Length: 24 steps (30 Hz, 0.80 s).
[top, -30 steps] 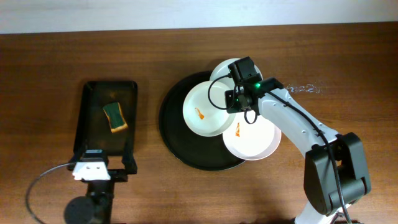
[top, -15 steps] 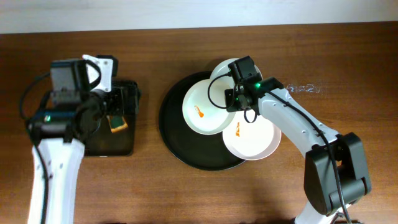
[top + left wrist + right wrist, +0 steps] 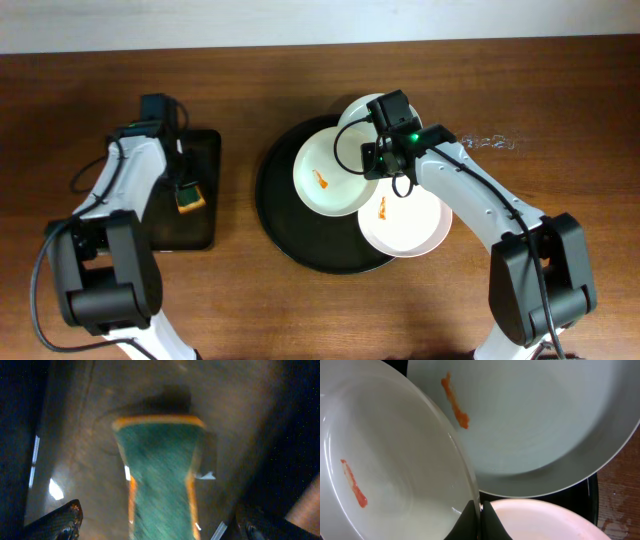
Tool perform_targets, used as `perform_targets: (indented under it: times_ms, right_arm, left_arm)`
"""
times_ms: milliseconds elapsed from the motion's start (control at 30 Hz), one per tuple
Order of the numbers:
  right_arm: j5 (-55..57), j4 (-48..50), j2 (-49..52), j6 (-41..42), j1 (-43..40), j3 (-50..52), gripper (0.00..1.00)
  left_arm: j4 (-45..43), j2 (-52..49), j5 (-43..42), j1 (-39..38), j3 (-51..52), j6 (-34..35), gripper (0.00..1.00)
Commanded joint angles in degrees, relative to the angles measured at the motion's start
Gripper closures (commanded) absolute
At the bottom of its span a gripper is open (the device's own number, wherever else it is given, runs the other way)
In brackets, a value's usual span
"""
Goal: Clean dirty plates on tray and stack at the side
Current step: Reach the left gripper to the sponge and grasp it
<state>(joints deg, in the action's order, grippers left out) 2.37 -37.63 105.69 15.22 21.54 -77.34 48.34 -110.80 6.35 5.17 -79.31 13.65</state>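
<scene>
Three white plates lie on the round black tray (image 3: 285, 230). The left plate (image 3: 325, 165) and the right plate (image 3: 410, 225) each bear an orange-red smear; the back plate (image 3: 358, 112) is partly under my right arm. My right gripper (image 3: 373, 160) is shut on the left plate's rim, and the right wrist view shows the jaws (image 3: 480, 512) pinching that rim (image 3: 385, 460), with the smeared back plate (image 3: 535, 425) beyond. My left gripper (image 3: 184, 180) is open over a green sponge (image 3: 188, 196), its fingertips (image 3: 157, 525) either side of the sponge (image 3: 160, 470).
The sponge lies in a rectangular black tray (image 3: 195, 230) at the left. Bare wood-grain tabletop (image 3: 560, 120) lies right of the round tray, with small wet marks (image 3: 485, 143) near the right arm. The right plate shows at the bottom of the right wrist view (image 3: 555, 522).
My left arm has swung from the table's front edge to the rectangular tray and come down over the sponge. The right arm and the plates have not moved.
</scene>
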Motion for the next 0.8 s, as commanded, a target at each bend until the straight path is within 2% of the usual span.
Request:
perform_targets:
  times_ms: [0,33,67,267,300,333,367,433,467,533,567,633,667,767]
  right_arm:
    - [0.5,0.2,-1.5,0.2,0.2,-0.6,0.95]
    - [0.5,0.2,-1.5,0.2,0.2,-0.6,0.95]
    - [0.5,0.2,-1.5,0.2,0.2,-0.6,0.95]
    - [0.5,0.2,-1.5,0.3,0.2,-0.6,0.94]
    - [0.5,0.2,-1.5,0.3,0.2,-0.6,0.91]
    - [0.5,0.2,-1.5,0.3,0.2,-0.6,0.9]
    - [0.5,0.2,-1.5,0.3,0.2,-0.6,0.9]
    - [0.5,0.2,-1.5,0.3,0.2,-0.6,0.91]
    - [0.5,0.3,-1.5,0.2,0.2,-0.6,0.96]
    - [0.5,0.4,-1.5,0.3,0.2,-0.6,0.96]
    - [0.5,0.4,-1.5,0.3,0.2,-0.6,0.91]
    - [0.4,0.4,-1.3,0.3,0.2,-0.6,0.62]
    - [-0.3,0.5,-0.7,0.3,0.2,-0.6,0.55]
    - [-3.7,0.6,2.5,0.3,0.3,-0.4,0.54]
  left_arm:
    - [-2.3,-3.5,-2.8,3.8,-0.6,-2.1,0.06]
    - [-3.0,-4.4,-4.8,4.4,-0.6,-3.7,0.09]
    - [-3.7,-4.8,-5.7,4.5,-0.6,-4.7,0.17]
    - [-7.4,-5.7,-5.8,4.5,-0.6,-5.0,0.43]
    - [-7.8,-5.7,-5.7,4.5,-0.6,-5.0,0.56]
    - [-8.5,-5.7,-5.6,4.5,-0.6,-5.0,0.83]
    - [-9.1,-5.6,-5.5,4.5,-0.7,-5.0,0.93]
    - [-8.9,-5.4,-5.6,4.5,-1.8,-5.0,0.99]
    - [-8.5,-4.8,-5.6,4.5,-2.7,-5.0,1.0]
    - [-7.9,-2.8,-6.2,4.4,-3.1,-5.0,1.0]
    - [-6.8,-2.2,-6.2,4.4,-3.1,-5.0,0.98]
    - [-3.4,-2.1,-6.2,4.4,-3.1,-5.0,0.95]
    - [-2.0,-2.1,-6.2,4.4,-3.1,-5.0,0.95]
    - [-0.3,-2.1,-6.2,4.4,-3.1,-5.0,0.94]
